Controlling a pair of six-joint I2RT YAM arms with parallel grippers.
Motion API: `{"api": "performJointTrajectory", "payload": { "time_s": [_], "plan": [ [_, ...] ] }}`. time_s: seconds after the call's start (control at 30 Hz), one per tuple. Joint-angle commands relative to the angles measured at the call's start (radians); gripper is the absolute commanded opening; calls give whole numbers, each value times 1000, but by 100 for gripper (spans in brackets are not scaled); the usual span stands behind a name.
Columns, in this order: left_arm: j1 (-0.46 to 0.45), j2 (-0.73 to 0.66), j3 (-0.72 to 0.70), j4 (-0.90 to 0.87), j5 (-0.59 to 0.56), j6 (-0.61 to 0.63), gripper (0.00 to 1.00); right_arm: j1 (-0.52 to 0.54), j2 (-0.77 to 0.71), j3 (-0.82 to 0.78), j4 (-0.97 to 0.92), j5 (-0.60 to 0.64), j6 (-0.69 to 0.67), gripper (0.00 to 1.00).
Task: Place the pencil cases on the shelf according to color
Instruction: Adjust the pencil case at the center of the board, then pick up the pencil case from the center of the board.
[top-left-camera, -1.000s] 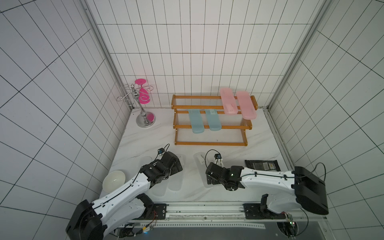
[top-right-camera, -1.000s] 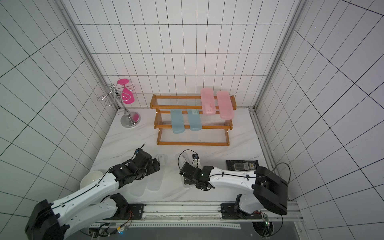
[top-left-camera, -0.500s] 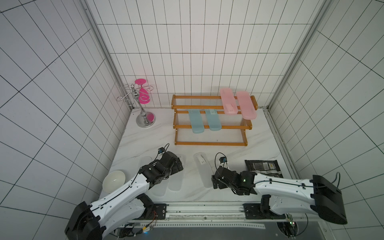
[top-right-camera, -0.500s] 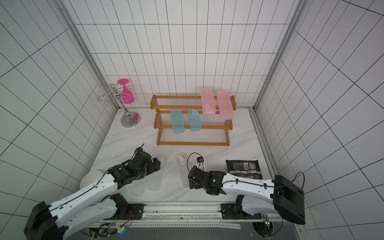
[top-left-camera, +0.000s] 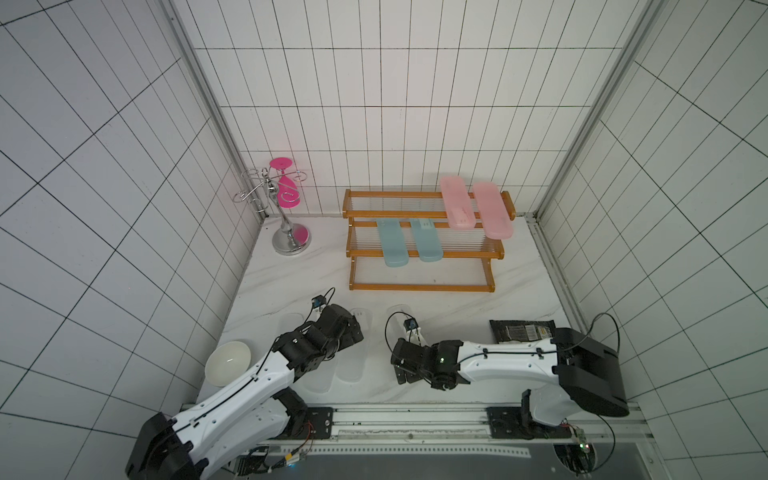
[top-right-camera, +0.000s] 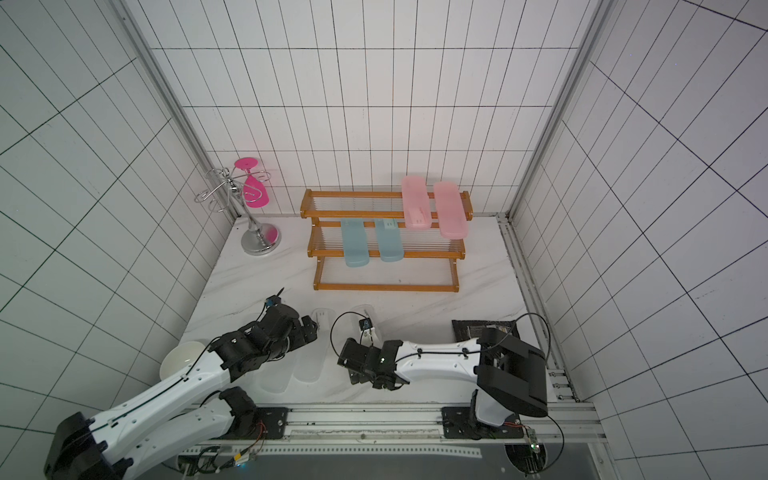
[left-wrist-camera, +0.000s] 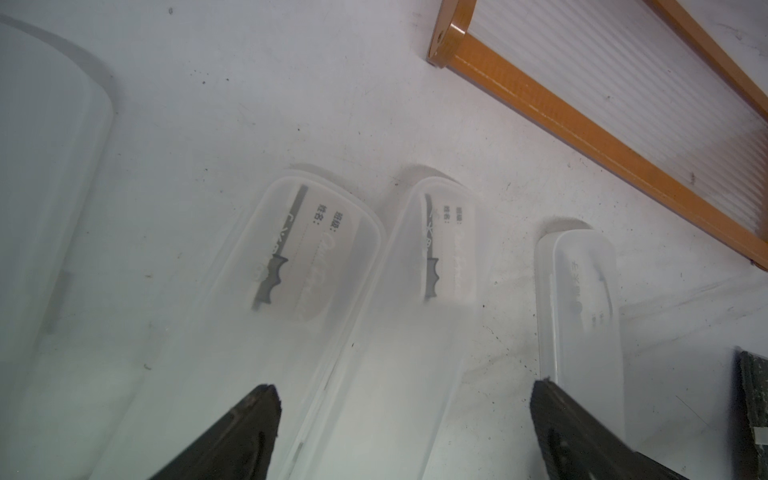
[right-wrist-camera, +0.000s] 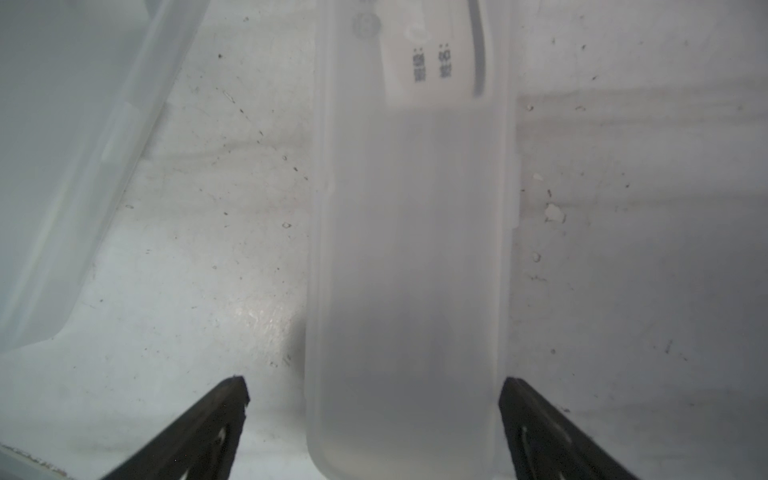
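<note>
Surface: a white marble-patterned table (top-left-camera: 519, 299), scuffed and flecked with dark specks in both wrist views. White tiled walls (top-left-camera: 374, 104) with dark grout close it in on three sides. A metal rail (top-left-camera: 415, 419) along the front edge carries both my bases.

The shelf (top-left-camera: 419, 286) stands at the back, against the wall. On its top tier, two pink pencil cases (top-left-camera: 457, 203) lie side by side at the right end, overhanging the front bar. On its middle tier, two teal pencil cases (top-left-camera: 390, 243) lie side by side toward the left, also overhanging.

On the table near the front, two labelled clear cases (left-wrist-camera: 299, 266) lie edge to edge below my left gripper (left-wrist-camera: 405, 399). Its fingers are spread wide and grasp nothing. A third clear case (right-wrist-camera: 407, 249) lies lengthwise between the fingers of my right gripper (right-wrist-camera: 374, 386), which is released. One finger is plainly apart from the case and the other just beside its edge; I cannot tell whether that one touches. I cannot tell what the frosted cases contain beyond their labels.

Other items: a white bowl (top-left-camera: 228, 362) at front left, a black foil packet (top-left-camera: 521, 330) beside my right arm, and a chrome stand (top-left-camera: 286, 220) at back left with a pink glass (top-left-camera: 284, 195) hung upside down.
</note>
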Motion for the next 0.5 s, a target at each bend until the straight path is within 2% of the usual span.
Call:
{"api": "performJointTrajectory", "payload": {
  "time_s": [0.0, 0.23, 0.47],
  "plan": [
    [6, -19, 7, -10, -31, 15, 98, 2, -28, -35, -43, 33, 60, 99],
    [6, -27, 4, -8, -20, 15, 98, 3, -84, -117, -8, 18, 91, 99],
    [6, -17, 8, -3, 10, 12, 98, 5, -64, -105, 1, 9, 73, 99]
  ]
}}
